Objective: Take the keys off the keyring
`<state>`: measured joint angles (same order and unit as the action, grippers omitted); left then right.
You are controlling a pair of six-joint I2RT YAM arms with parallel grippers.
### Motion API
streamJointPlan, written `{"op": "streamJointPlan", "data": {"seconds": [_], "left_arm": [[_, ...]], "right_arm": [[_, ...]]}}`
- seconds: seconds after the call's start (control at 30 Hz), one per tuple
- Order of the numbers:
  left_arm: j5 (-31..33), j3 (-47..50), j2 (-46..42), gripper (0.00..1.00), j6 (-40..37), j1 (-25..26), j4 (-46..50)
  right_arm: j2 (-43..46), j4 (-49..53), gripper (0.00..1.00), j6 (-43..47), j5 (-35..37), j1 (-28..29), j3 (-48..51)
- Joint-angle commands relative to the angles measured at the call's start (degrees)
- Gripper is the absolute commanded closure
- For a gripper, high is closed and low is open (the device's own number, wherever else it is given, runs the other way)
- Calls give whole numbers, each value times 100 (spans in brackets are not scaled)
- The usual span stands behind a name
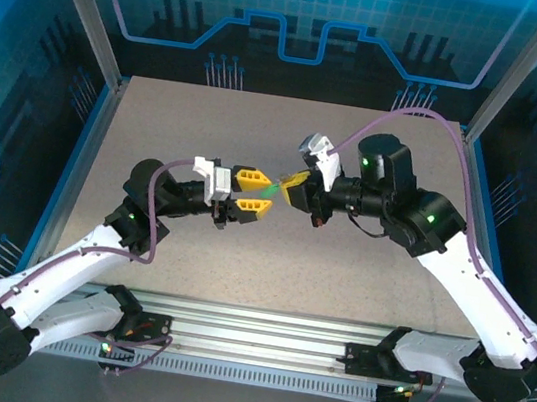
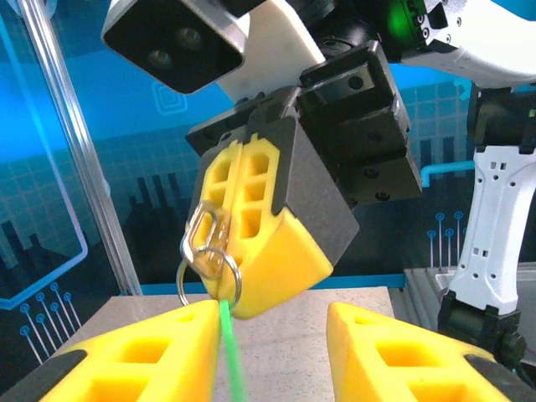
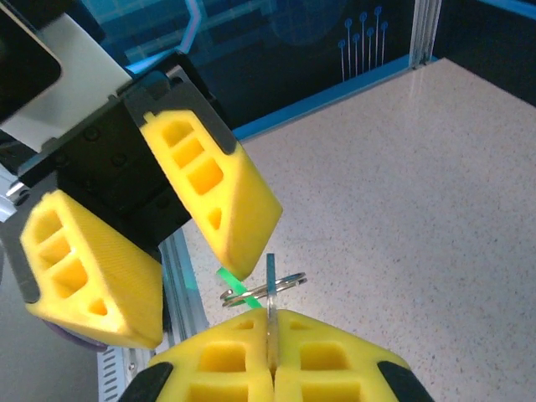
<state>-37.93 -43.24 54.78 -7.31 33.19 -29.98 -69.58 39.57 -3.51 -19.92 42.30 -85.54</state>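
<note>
The right end effector is pressed together, pinching a key with the keyring at its tip. At its 9 o'clock in the top view, the left end effector stands spread. A green strip runs just beside one of its fingers. Both end effectors are raised over the middle of the worktop.

1. The left gripper has its two yellow fingers spread apart.
2. Just beyond it, the right gripper presses its fingers together on a metal key.
3. The keyring hangs from the key.
4. A green strip drops from the keyring over the speckled table.
</note>
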Motion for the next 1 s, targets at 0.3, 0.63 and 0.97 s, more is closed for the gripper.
{"op": "streamJointPlan", "data": {"seconds": [0.3, 0.63, 0.97], "left_arm": [[50, 76, 47, 53, -787, 159, 84], [295, 160, 334, 49, -751, 161, -691], [-182, -152, 463, 51, -772, 170, -668]], "right_arm": [[-280, 690, 100, -220, -683, -66, -596], [-365, 745, 100, -295, -1256, -95, -674], [-452, 788, 100, -348, -1784, -270, -574]]}}
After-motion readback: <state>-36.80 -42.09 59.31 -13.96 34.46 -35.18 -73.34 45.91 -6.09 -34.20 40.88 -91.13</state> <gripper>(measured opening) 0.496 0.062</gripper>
